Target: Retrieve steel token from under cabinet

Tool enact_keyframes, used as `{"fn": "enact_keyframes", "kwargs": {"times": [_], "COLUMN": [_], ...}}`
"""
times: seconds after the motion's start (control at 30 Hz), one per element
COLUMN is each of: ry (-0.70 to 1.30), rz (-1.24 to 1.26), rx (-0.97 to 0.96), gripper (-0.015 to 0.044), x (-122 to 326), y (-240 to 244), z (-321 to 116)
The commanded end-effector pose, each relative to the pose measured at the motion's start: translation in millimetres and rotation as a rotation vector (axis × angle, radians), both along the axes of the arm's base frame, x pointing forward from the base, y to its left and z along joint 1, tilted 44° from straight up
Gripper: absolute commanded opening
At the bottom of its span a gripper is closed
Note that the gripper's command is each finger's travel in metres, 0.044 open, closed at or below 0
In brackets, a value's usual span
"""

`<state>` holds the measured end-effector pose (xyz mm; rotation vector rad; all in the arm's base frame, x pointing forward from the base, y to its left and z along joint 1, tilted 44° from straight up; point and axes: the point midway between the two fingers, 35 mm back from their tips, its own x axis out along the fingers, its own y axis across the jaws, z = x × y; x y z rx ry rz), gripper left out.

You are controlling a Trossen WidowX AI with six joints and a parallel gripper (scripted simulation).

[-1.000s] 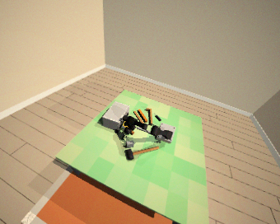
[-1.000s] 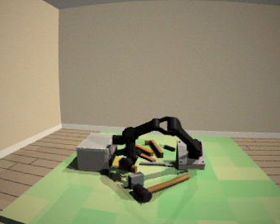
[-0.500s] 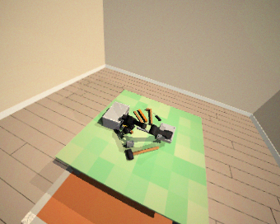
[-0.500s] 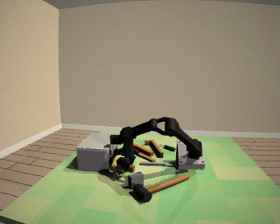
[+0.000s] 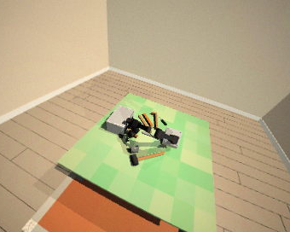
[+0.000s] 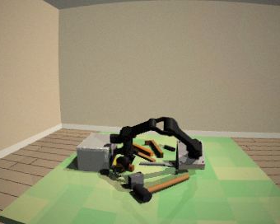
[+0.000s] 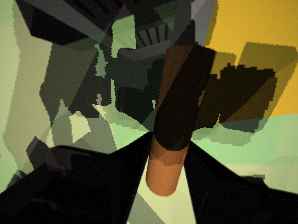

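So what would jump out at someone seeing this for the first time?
Probably the black arm, arching over the green checkered table toward a grey box. Next, the black-headed hammer with its orange handle, lying at the table's near side. Up close, a brownish-orange rod is pinched in the arm's tool.

Stands upright on the green checkered table [image 5: 178, 183] [image 6: 221, 193] as a grey box-shaped cabinet [image 5: 119, 119] [image 6: 91, 160], with a flat yellow marked area [image 6: 114, 162] [image 7: 255, 25] nearby and an orange-brown cylindrical tool handle [image 7: 167, 175] held.
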<state>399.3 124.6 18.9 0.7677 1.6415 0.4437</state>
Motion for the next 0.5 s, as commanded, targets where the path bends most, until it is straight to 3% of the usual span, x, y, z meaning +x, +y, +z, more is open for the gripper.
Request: {"fn": "enact_keyframes", "kwargs": {"times": [0.0,0.47], "ry": [-0.001,-0.001], "rz": [0.002,0.002], "rx": [-0.011,-0.011], "gripper": [0.0,0.0], "x": [-1.7,-4.5], "y": [-5.6,-13.6], "z": [-6.7,-13.8]}}
